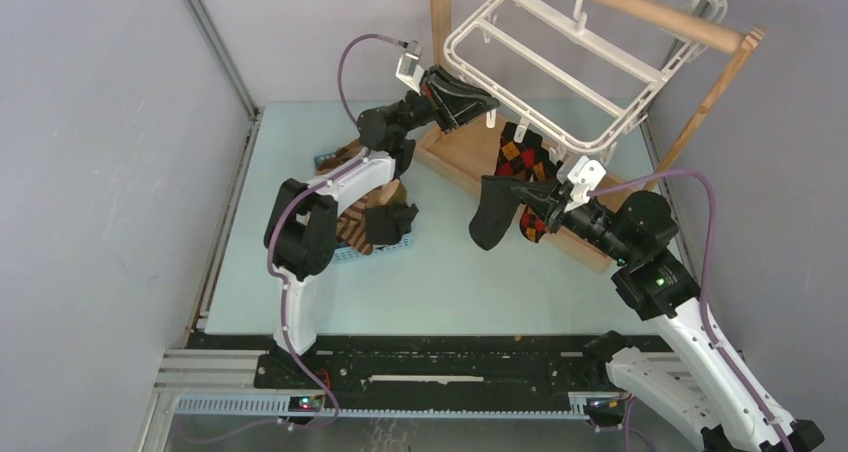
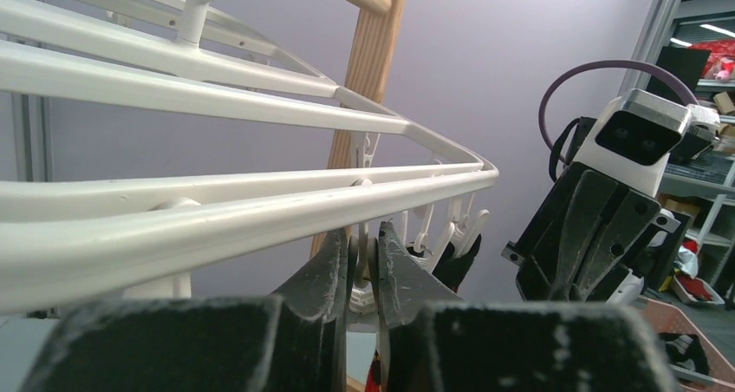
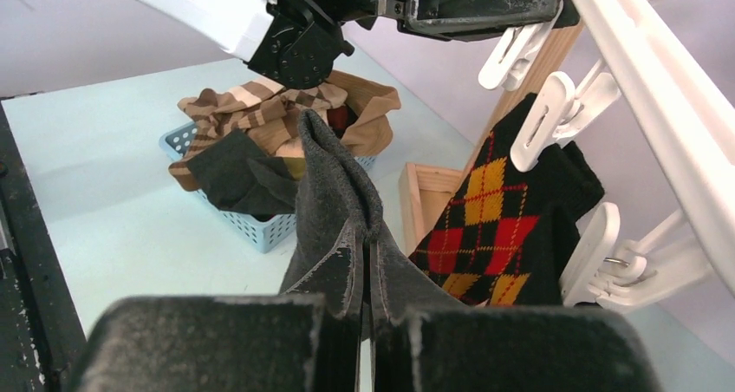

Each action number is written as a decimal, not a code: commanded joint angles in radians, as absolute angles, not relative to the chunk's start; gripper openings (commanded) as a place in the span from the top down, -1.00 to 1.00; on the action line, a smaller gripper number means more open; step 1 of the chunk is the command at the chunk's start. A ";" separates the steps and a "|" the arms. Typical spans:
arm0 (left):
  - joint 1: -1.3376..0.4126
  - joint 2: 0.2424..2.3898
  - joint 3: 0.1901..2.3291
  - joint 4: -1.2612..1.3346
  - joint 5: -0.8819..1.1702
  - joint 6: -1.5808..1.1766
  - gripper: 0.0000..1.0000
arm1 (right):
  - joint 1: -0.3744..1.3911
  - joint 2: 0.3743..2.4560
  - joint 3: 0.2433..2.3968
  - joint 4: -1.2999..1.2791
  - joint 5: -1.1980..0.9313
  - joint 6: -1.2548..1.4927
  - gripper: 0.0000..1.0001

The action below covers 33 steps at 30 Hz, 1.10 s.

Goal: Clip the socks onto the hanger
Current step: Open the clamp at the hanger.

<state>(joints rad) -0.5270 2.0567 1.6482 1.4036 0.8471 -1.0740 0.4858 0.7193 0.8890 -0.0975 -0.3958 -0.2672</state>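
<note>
The left gripper [image 2: 364,236] is pinched onto a white clip [image 2: 360,279] just under the hanger [image 2: 260,203] rim above its fingers. The right gripper [image 3: 366,249] clamps a plain black sock [image 3: 334,175] that extends past its fingertips. An argyle sock [image 3: 496,227] hangs clipped just to its right.

Hanger [image 2: 173,73] hooked over the stand [image 1: 650,12], left claw [image 1: 488,99] on a clip [image 2: 362,292] at its near edge; clipped sock [image 1: 520,157] beneath, held sock [image 1: 490,222] in the right claw [image 1: 530,194] just left, basket [image 1: 345,255] farther left

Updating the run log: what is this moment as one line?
left tool pinching hanger clip | right tool holding black sock | argyle sock hung | striped socks in basket
</note>
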 commanded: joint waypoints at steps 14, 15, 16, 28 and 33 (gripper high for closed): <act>-0.520 2.016 1.692 1.416 0.847 -1.162 0.99 | 0.528 0.766 0.937 -0.058 -0.250 -0.198 1.00; -0.520 2.016 1.694 1.414 0.849 -1.162 0.98 | 0.535 0.772 0.942 -0.059 -0.249 -0.191 1.00; -0.519 2.017 1.697 1.415 0.855 -1.166 0.98 | 0.544 0.778 0.944 -0.059 -0.247 -0.188 1.00; -0.520 2.017 1.715 1.418 0.879 -1.181 1.00 | 0.620 0.845 0.979 -0.016 -0.188 -0.228 1.00; -0.520 2.016 1.714 1.418 0.884 -1.185 1.00 | 0.631 0.870 0.992 -0.018 -0.189 -0.224 1.00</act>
<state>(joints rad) -0.5240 2.0567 1.6650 1.3972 0.8593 -1.1637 0.6170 0.8566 0.9440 -0.0612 -0.2070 -0.2199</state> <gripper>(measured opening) 0.136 0.011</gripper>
